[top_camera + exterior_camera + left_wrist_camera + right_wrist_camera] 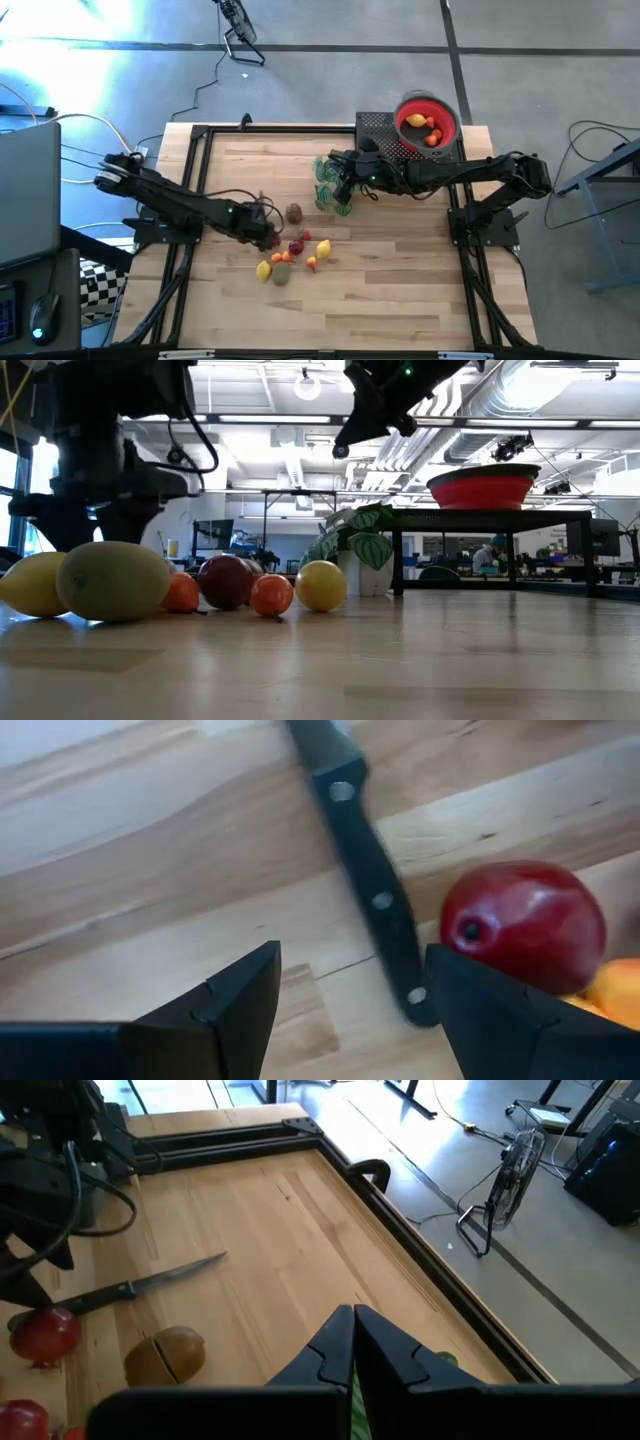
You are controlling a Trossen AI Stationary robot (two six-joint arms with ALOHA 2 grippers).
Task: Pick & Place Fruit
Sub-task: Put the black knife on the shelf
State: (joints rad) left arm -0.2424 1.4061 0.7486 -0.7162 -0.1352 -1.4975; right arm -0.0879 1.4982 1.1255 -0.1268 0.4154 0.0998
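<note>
Fruit (288, 256): cluster mid-worktop (400, 290); more pieces in red bowl (428, 121). Left gripper (350, 1010): fingers wide, empty, over knife (370, 880) beside red fruit (525, 925). Right gripper (352, 1342): fingers closed, empty, raised near plant (335, 185).

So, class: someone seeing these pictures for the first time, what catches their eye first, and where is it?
Probably the cluster of small toy fruit on the wooden table, with the left gripper open right beside it. Next, the red bowl on a black stand at the far edge, fruit already inside, and the knife lying flat near a red fruit.
</note>
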